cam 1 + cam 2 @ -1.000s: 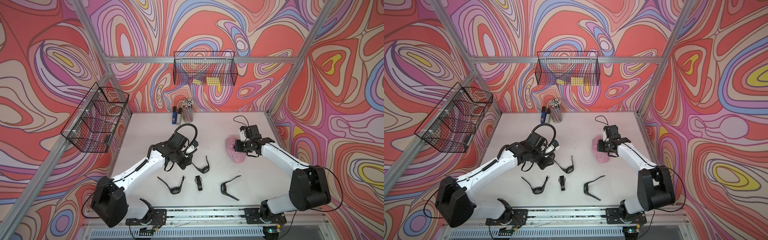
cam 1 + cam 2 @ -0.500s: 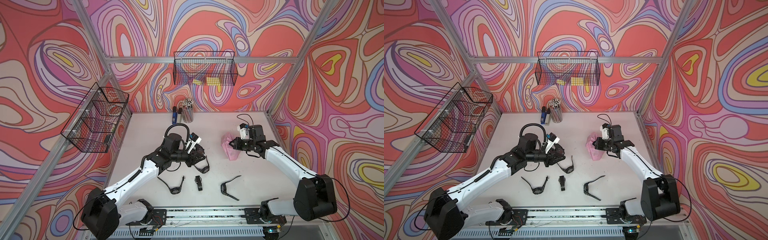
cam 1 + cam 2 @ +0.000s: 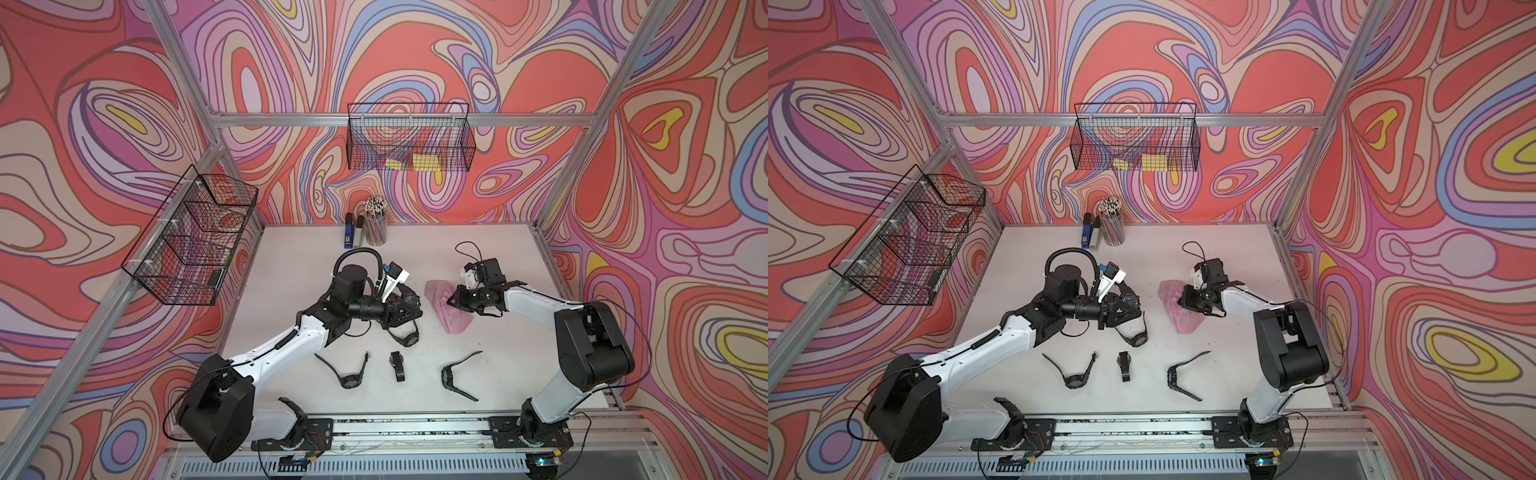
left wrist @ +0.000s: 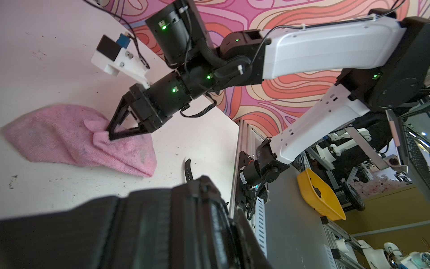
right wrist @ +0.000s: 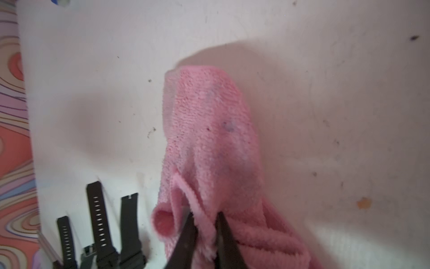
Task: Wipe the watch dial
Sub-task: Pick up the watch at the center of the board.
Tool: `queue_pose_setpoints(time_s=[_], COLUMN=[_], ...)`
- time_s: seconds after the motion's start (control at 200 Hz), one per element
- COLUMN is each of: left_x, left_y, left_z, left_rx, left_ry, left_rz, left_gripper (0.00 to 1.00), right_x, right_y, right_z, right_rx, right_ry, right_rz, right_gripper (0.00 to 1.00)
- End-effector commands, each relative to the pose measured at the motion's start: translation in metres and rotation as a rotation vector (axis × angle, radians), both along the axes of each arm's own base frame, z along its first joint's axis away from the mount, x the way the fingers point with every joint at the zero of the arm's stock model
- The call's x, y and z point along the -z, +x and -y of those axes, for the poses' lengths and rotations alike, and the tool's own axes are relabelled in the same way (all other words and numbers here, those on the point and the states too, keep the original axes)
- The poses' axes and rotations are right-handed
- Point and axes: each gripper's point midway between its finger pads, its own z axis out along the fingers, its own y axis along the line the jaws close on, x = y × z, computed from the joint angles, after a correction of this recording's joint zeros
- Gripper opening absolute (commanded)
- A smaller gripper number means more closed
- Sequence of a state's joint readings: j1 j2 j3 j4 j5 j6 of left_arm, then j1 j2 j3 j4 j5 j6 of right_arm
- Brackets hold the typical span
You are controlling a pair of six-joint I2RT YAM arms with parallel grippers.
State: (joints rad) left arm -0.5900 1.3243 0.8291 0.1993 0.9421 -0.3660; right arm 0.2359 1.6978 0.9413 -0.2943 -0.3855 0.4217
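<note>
The watch [image 3: 410, 296] is up off the table [image 3: 299, 270], clamped in the left tool [image 3: 415, 311], with its round dial [image 3: 1128, 298] turned roughly upward and toward the right arm. In the left wrist view only a blurred black strap [image 4: 162, 233] fills the foreground, so I cannot tell exactly where on the watch the grip sits. Just beside it, but not touching, the right tool [image 3: 451, 300] is low over the pink cloth [image 3: 455, 320], its tips pinched together on a raised fold [image 5: 204, 216] while most of the cloth lies flat on the table. 4 other watches lie nearer the front rail, the closest [image 3: 405, 338] just below the held one. The step in hand looks like setting the cloth down on the table and letting go of it. To do it well, the right tool should open and leave the cloth on the table before it moves to the held watch. The left arm should hold the dial steady. For the wiping later, light, short strokes seem safest, since a hard push could twist the watch in its grip.
</note>
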Motion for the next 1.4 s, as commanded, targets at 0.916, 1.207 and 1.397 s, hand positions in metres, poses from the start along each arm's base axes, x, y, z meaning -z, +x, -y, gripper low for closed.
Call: queue_pose_setpoints(time_s=[0.916,1.207,1.397], left_x=[-0.048,-0.041,-0.032], left_y=[-0.014,-0.021,-0.027], left_z=[0.014,0.012,0.006], left_rx=[0.2,0.217,0.2], left_ry=[-0.295,-0.303,-0.242], left_rz=[0.054,0.114,0.241], left_gripper=[0.04,0.05,0.07], right_x=[-0.248,-0.251,-0.253], right_y=[-0.108,-0.111,-0.107], right_z=[-0.098,-0.118,-0.125], right_rx=[-0.469,-0.497,-0.488], right_ry=[0.763,0.877,0.963], right_rz=[0.376,0.335,0.293], right_gripper=[0.69,0.65,0.62])
